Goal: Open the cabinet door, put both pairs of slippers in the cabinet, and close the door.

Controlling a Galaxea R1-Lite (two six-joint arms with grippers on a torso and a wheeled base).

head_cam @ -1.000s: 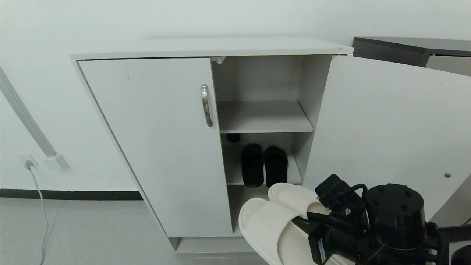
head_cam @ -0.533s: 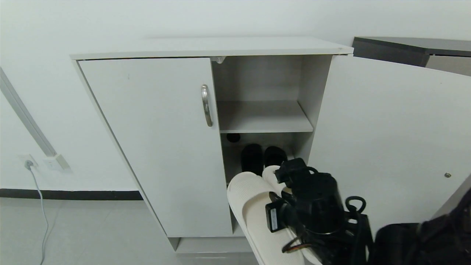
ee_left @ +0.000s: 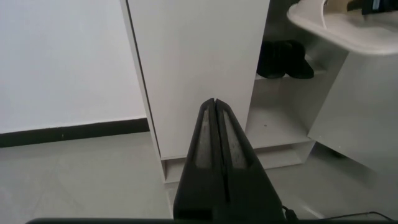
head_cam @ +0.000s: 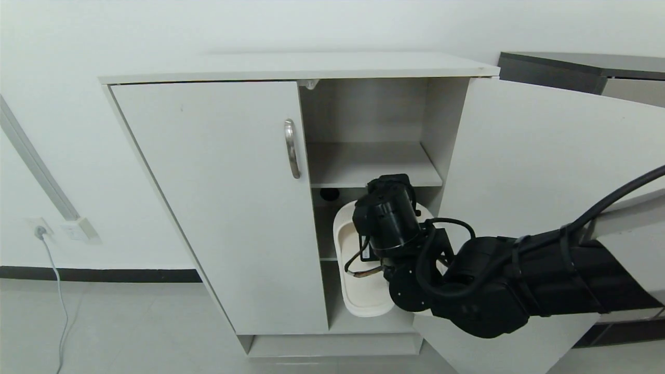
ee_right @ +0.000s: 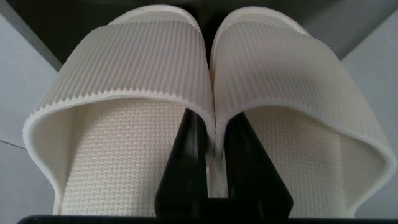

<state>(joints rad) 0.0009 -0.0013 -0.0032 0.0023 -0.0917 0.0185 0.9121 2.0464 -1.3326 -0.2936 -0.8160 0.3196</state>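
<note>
My R gripper [ee_right: 213, 134] is clamped on only the touching inner edges of the white slippers [ee_right: 124, 81], held at the cabinet [head_cam: 218, 208] opening near the black slippers [ee_left: 285, 59], so bumping a shelf edge or that pair could prob twist one loose.

Held slippers [head_cam: 363, 296] at cabinet [head_cam: 291, 65] opening, btwn shut L door [head_cam: 208, 197] & open R door [head_cam: 545, 171].
</note>
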